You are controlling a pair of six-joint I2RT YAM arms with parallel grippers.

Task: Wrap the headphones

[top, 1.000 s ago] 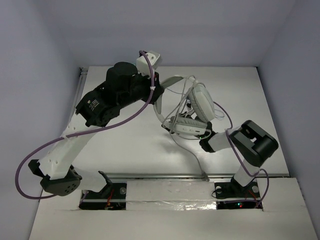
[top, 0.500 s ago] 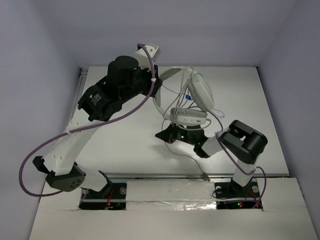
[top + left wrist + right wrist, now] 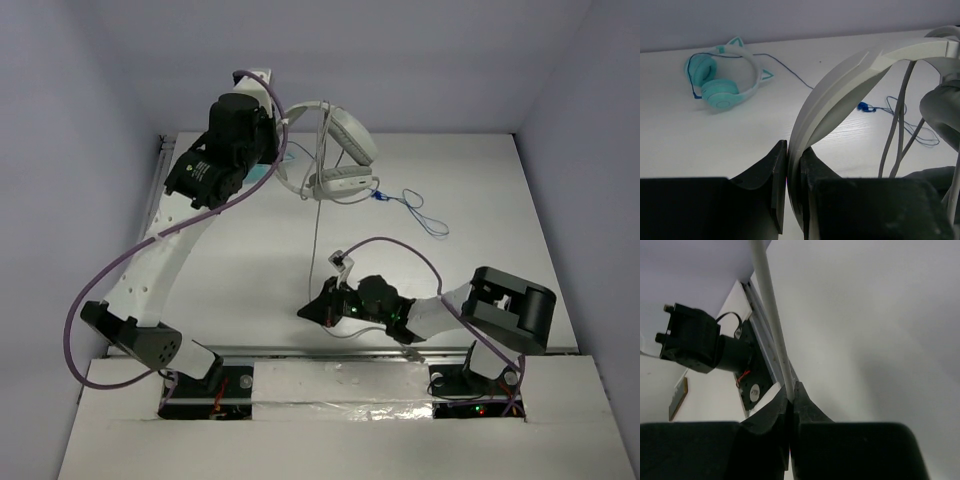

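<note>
My left gripper is shut on the wide white headband of the headphones and holds them up over the far side of the table. Their grey ear pads face each other. The thin grey cable runs straight from the headphones towards the near edge. There my right gripper is shut on it. The right wrist view shows the cable pinched between the fingertips and leading away upward.
Smaller teal headphones lie on the table at the far left, mostly hidden behind my left arm in the top view. Their thin cable with a blue plug loops across the table's far right. A metal rail runs along the near edge.
My left arm has carried the headphones to the far left. My right gripper has moved towards the near edge and shut on the cable, which now runs straight.
</note>
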